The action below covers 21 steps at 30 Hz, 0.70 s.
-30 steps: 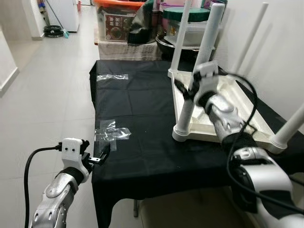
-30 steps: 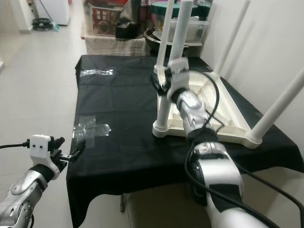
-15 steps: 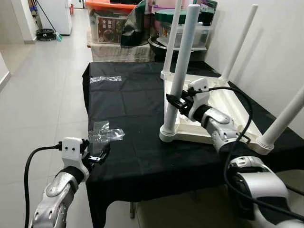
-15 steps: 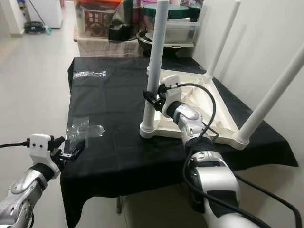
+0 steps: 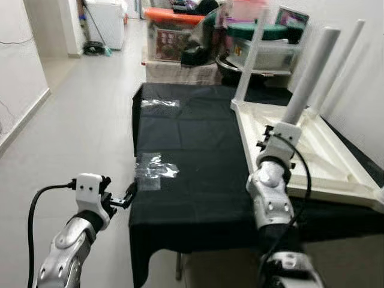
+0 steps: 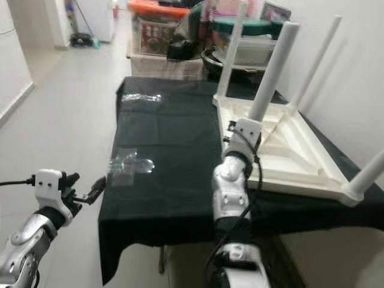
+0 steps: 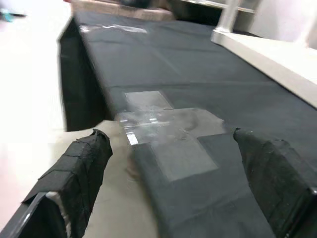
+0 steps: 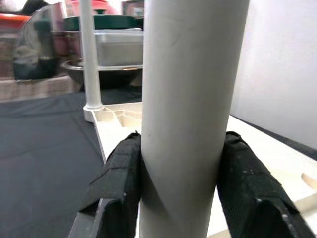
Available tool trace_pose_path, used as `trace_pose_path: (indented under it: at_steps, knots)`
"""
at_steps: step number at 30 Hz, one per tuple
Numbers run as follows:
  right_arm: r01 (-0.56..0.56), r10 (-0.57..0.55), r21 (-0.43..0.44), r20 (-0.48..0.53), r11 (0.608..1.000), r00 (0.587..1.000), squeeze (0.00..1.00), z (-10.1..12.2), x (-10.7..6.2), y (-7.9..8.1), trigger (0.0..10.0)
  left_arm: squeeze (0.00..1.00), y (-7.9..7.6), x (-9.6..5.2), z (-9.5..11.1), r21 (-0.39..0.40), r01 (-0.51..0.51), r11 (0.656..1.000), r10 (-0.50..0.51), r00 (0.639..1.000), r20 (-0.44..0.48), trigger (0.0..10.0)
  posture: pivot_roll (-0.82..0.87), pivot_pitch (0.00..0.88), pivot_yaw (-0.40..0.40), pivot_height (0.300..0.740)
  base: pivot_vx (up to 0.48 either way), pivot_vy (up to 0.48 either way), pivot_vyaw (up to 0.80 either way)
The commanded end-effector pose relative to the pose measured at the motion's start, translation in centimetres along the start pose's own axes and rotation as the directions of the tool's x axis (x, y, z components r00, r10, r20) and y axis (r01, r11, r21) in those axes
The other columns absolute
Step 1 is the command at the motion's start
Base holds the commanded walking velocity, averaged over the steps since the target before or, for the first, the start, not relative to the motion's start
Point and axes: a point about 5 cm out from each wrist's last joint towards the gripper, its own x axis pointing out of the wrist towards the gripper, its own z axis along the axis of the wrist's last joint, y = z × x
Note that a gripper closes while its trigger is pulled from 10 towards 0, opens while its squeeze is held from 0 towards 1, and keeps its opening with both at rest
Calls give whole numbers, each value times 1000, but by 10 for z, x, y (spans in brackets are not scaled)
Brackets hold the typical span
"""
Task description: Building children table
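The right gripper (image 8: 181,198) is clamped on a white table leg (image 8: 190,99), one black finger (image 8: 116,191) pressed against each side of the tube, low down near where the leg meets the tabletop. The small white table (image 6: 282,153) lies upside down on a work surface draped in black cloth (image 5: 192,162), with its legs pointing up; the held leg (image 5: 309,75) is the near one on the robot's side, and it appears to lean somewhat rather than stand square. The left gripper (image 7: 173,173) hovers with its fingers apart just off the near left corner of the cloth, beside patches of clear tape (image 5: 153,171) stuck to it, and holds nothing. Behind the work surface stand storage bins and a covered pot (image 5: 264,48). The chief risk, as judged from here, is at the joint: if the leg is not fully seated in its socket, a sideways pull or twist from the wrist could lever it loose or jam it crooked. The smooth round tube could also slip through the pads if the grip is not firm. Since nothing braces the tabletop, force on the leg may drag the whole piece across the cloth toward the edge or bunch the fabric. The cable (image 5: 303,174) along the right arm could snag a corner.
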Motion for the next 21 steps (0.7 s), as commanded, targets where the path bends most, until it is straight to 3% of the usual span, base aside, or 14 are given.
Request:
trace_pose_path:
  at_steps: [1,2,5,6,9,11,16,17,18,19,21]
  knots:
    - [-76,74,-26,-60,997,995,847,-15,-5,1,10000,0,-2,0,-3,4,13,1000,-13,1000,-20,10000,47,0,-80,740,0,0,0]
    - [-100,99,-3,-38,995,994,1000,-12,-3,2,10000,0,-3,1,-3,3,15,1000,-15,1000,-20,10000,47,0,-80,740,0,0,0]
    - [-154,154,6,-1,988,988,1000,0,9,3,10000,0,-3,1,-2,2,15,1000,-15,1000,-18,10000,49,0,-81,740,0,0,0]
    - [-188,188,3,33,982,982,0,11,20,5,10000,0,-3,1,-2,2,14,1000,-14,1000,-17,10000,49,0,-81,740,0,0,0]
    - [-333,330,10,112,943,937,0,47,40,5,10000,0,-2,1,-2,1,11,1000,-11,1000,-16,10000,49,0,-83,740,0,0,0]
    - [-450,448,-22,152,893,881,0,66,51,-2,10000,0,-2,0,-3,2,9,1000,-9,1000,-18,10000,52,0,-87,740,0,0,0]
    - [-511,514,-65,150,857,844,0,71,56,-8,10000,0,-2,0,-3,1,8,1000,-8,1000,-18,10000,52,0,-87,740,0,0,0]
    - [-568,575,-91,134,818,807,0,69,56,-10,10000,0,-2,0,-4,0,7,1000,-7,1000,-18,10000,52,0,-89,740,0,0,0]
    - [-661,671,-113,108,742,734,0,64,52,-8,10000,0,-3,1,-3,-1,8,1000,-8,1000,-17,10000,52,0,-90,740,0,0,0]
    - [-757,767,-125,62,641,639,0,52,47,-3,10000,0,-3,2,-3,0,9,1000,-9,1000,-15,10000,59,0,-93,740,0,0,0]
    - [-757,767,-125,62,641,639,0,52,47,-3,10000,0,-3,2,-3,0,9,1000,-9,1000,-15,10000,59,0,-93,740,0,0,0]
